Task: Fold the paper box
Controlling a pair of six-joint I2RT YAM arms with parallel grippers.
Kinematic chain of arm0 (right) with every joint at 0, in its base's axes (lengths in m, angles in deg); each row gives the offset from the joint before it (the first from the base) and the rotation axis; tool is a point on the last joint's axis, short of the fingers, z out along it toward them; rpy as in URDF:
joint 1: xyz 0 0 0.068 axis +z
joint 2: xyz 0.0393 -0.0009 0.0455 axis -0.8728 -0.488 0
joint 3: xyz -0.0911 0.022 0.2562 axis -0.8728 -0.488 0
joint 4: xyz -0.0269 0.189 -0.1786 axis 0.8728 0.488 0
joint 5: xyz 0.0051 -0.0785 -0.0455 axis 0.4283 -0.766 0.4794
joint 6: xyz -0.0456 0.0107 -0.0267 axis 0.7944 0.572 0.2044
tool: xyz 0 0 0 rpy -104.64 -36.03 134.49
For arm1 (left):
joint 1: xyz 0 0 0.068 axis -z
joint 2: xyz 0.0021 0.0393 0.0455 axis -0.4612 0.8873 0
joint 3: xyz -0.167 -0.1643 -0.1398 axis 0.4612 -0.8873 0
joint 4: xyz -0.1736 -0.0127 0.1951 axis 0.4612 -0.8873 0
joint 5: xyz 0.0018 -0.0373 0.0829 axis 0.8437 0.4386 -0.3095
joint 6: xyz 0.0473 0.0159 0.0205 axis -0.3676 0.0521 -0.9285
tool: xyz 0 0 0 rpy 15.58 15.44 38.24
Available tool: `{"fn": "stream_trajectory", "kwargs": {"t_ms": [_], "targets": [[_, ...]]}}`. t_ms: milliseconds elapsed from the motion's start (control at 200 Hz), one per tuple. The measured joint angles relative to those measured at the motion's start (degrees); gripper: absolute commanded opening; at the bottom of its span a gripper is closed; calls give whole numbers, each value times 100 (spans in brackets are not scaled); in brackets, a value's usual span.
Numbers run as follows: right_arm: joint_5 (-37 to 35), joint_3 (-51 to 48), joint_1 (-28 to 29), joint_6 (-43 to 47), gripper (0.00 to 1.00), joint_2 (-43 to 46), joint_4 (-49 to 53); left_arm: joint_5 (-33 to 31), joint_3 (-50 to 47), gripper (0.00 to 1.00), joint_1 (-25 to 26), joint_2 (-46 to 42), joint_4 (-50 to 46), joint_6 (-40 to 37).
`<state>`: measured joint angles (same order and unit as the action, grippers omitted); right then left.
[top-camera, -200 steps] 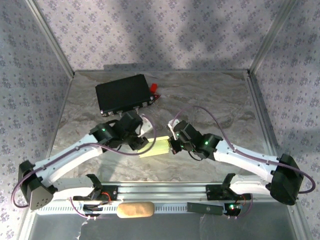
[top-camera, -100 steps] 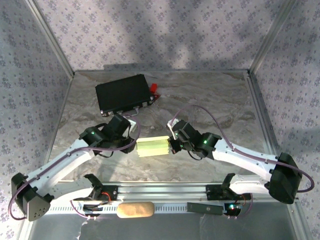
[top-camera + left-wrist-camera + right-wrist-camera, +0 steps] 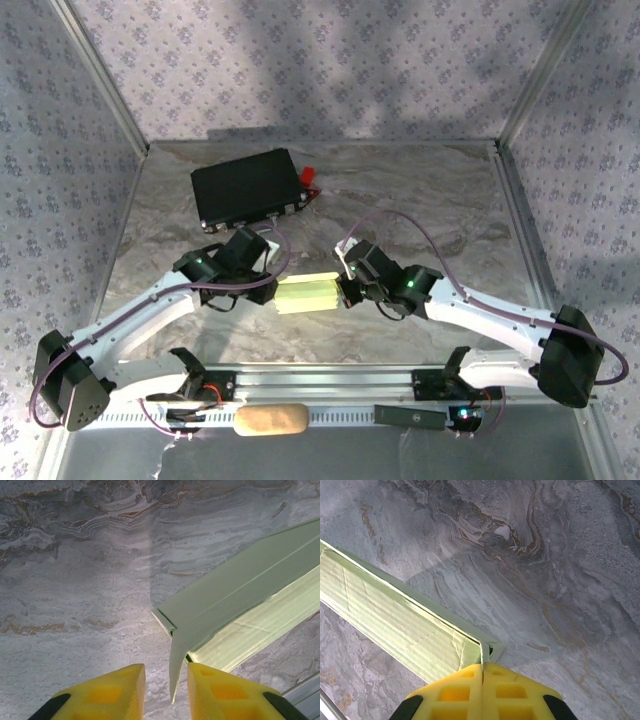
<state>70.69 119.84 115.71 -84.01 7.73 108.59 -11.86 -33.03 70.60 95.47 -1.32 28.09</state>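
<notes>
Pale green paper box (image 3: 308,293), partly folded, is seen held up above centre of grey marbled table (image 3: 430,200), long axis running 9 to 3 o'clock. At box's 9 o'clock end, left gripper (image 3: 272,290) is set narrow; loose end flap stands between yellow fingers (image 3: 120,690), slim gap seen each side, nothing clamped. At 3 o'clock end, right gripper (image 3: 346,292) is pressed closed, thin card edge pinched between fingertips. Black case (image 3: 245,185) is seen at 11 o'clock from box, well apart; small red item (image 3: 310,173) just beside case's 2 o'clock corner
</notes>
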Motion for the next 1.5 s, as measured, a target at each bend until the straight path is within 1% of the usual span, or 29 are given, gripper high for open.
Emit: {"fn": "stream_trajectory", "kwargs": {"t_ms": [105, 170, 235, 335, 375, 490, 665, 1019, 1129, 1299, 1504], "targets": [[0, 0, 0, -7, 0, 0, 0, 31, -52, 21, -2, 0, 107, 24], [0, 2, 0, -37, 0, 0, 0, 48, -66, 16, -2, 0, 162, 50], [0, 13, 0, -63, 0, 0, 0, 72, -79, 13, -2, 2, 203, 83], [-2, 33, 4, -107, 0, 0, 0, 127, -98, 6, 0, 4, 275, 162], [-37, 39, 15, -133, 0, 0, 4, 136, -101, 0, 4, 7, 293, 190], [-122, 79, 72, -297, 0, 0, 44, 149, -101, 0, 4, 39, 321, 350], [-455, 170, 229, -660, 0, -92, 192, 79, -24, 0, 72, 184, 358, 632], [-1029, 219, 490, -1497, 0, -221, 280, -413, 28, 0, 450, 251, 413, 1412], [-1185, 219, 570, -1729, 0, -221, 264, -529, -57, 0, 501, 192, 542, 1698], [-1340, 219, 691, -1941, 0, -227, 208, -588, -262, 0, 503, -33, 708, 2107], [-1423, 219, 702, -2044, 0, -258, 186, -599, -280, 0, 527, -39, 754, 2461]]}}
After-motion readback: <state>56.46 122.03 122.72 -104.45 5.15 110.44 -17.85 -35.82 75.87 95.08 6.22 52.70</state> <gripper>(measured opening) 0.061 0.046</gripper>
